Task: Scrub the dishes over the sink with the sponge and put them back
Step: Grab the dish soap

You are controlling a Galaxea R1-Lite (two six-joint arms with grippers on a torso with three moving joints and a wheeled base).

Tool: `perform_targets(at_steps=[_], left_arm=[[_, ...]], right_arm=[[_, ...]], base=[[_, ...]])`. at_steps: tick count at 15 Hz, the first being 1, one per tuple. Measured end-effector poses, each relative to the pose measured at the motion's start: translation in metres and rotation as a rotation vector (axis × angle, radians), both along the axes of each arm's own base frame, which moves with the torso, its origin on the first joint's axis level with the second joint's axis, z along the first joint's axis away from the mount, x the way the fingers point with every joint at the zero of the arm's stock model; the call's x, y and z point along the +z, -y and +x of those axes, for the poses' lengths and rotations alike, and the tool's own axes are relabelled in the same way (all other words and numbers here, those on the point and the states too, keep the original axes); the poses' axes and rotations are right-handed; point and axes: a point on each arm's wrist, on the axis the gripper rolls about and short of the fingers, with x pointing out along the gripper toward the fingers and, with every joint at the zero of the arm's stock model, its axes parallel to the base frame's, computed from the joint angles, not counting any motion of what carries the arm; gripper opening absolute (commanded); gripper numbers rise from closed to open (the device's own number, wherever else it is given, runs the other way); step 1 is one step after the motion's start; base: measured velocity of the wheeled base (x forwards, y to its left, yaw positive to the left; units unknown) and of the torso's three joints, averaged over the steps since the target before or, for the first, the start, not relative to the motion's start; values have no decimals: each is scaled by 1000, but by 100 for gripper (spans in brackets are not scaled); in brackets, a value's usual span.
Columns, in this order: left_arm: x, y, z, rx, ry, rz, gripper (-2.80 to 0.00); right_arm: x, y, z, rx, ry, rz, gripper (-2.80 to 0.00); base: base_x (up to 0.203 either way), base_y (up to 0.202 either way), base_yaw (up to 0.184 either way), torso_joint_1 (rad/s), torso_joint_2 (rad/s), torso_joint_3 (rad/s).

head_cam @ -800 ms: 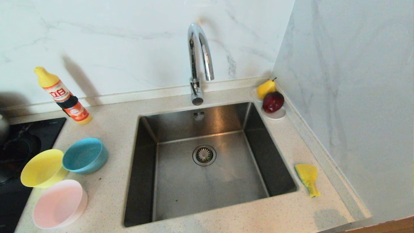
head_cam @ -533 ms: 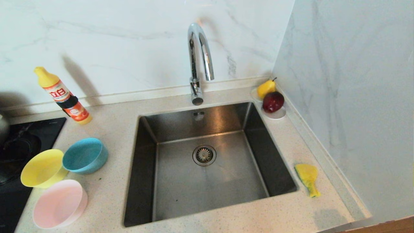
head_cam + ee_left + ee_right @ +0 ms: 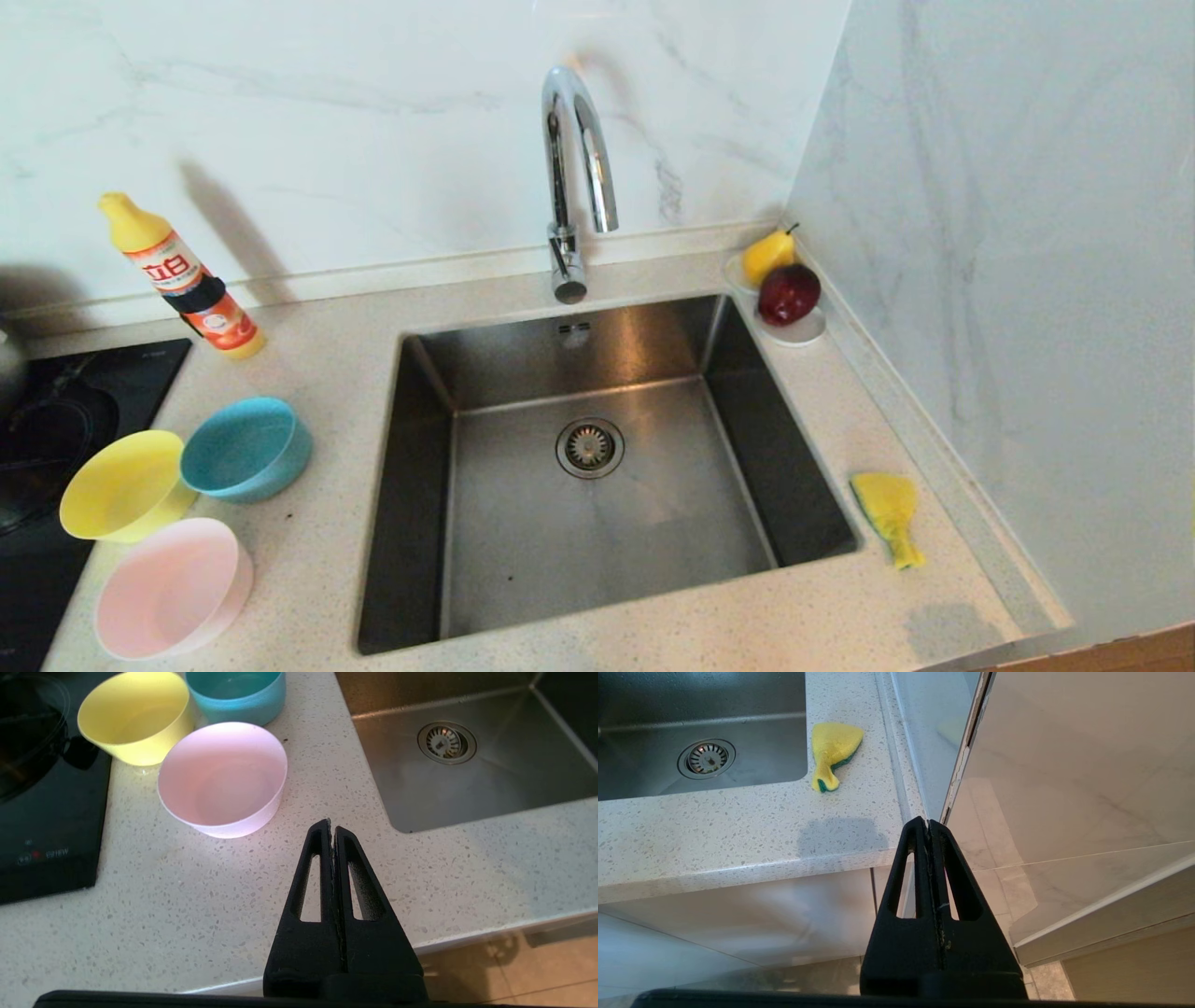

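Three dishes stand on the counter left of the sink (image 3: 425, 392): a yellow bowl (image 3: 123, 485), a light blue bowl (image 3: 245, 450) and a pale pink bowl (image 3: 171, 588). The yellow sponge (image 3: 887, 513) with a green layer lies on the counter right of the sink. My left gripper (image 3: 331, 828) is shut and empty, hovering over the counter's front part, short of the pink bowl (image 3: 223, 779). My right gripper (image 3: 928, 823) is shut and empty, off the counter's front right corner, with the sponge (image 3: 832, 751) farther in. Neither gripper shows in the head view.
A chrome gooseneck tap (image 3: 574, 177) stands behind the sink. An orange detergent bottle (image 3: 182, 280) leans at the back left. A black hob (image 3: 56, 439) lies left of the bowls. A white saucer (image 3: 803, 329) with a pear and a red apple sits at the back right, beside a marble side wall (image 3: 1008, 280).
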Motion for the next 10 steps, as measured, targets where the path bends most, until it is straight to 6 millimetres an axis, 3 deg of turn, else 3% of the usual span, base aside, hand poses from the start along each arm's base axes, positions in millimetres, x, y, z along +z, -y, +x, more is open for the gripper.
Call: perform_targets(at_steps=[10], left_arm=[[0, 0, 0, 8, 2, -32, -280]], right_arm=[[0, 0, 0, 0, 0, 0, -280]], base=[[0, 0, 0, 0, 0, 0]])
